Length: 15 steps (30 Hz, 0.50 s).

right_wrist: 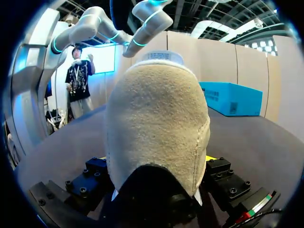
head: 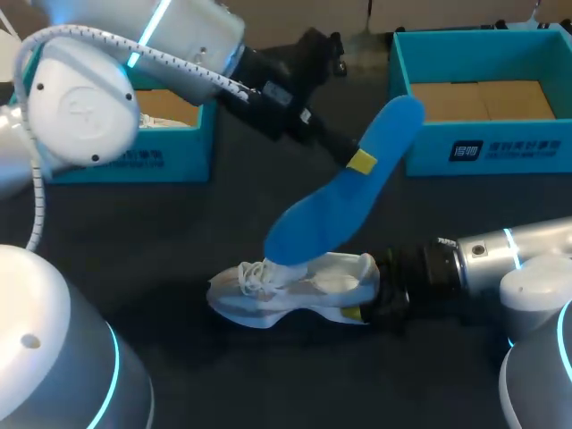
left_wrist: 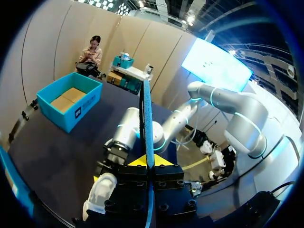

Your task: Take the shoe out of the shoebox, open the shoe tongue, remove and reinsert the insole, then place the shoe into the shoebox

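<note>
Insole (head: 322, 214) looks thin and floppy, so left hand (head: 362, 162) pinches it mid-length while right hand (head: 368, 290) clamps the soft shoe (head: 295, 290) by its heel.

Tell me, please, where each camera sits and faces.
Head view: above and behind, looking down on the table; both arms show, left claw holding the insole above the shoe.
Left wrist view: looks along the left claw at the insole edge-on; right arm beyond.
Right wrist view: looks along the right claw at the shoe's heel.
All three share the shoe.
</note>
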### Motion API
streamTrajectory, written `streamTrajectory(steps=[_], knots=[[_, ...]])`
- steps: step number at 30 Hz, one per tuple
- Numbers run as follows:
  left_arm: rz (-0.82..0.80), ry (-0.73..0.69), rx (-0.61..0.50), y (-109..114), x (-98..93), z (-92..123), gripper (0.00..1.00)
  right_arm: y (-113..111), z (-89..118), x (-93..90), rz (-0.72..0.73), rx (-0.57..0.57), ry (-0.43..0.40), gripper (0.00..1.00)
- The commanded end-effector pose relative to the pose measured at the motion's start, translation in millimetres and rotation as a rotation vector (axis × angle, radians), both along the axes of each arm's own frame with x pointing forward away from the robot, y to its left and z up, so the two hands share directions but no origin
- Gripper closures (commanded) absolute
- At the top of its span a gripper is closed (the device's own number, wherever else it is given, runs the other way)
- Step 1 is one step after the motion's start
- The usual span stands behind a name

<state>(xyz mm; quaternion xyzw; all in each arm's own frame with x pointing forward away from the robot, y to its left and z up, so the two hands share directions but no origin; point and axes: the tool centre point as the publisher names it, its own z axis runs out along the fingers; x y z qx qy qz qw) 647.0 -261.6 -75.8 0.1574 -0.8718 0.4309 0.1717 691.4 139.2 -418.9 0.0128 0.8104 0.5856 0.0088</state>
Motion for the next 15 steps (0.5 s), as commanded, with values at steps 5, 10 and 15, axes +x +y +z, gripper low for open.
streamTrajectory(steps=[5, 10, 15], knots=[[0.0, 0.011, -0.033, 4.2, -2.7, 1.8, 1.0, 1.2, 1.0, -0.9, 0.0, -0.005, 0.0, 1.0], [0.011, 0.027, -0.187, 15.8, -18.2, 36.9, 1.0, 1.2, 1.0, -0.9, 0.0, -0.005, 0.0, 1.0], [0.011, 0.045, -0.335, 32.1, -29.1, 74.1, 1.0, 1.2, 1.0, -0.9, 0.0, -0.005, 0.0, 1.0]])
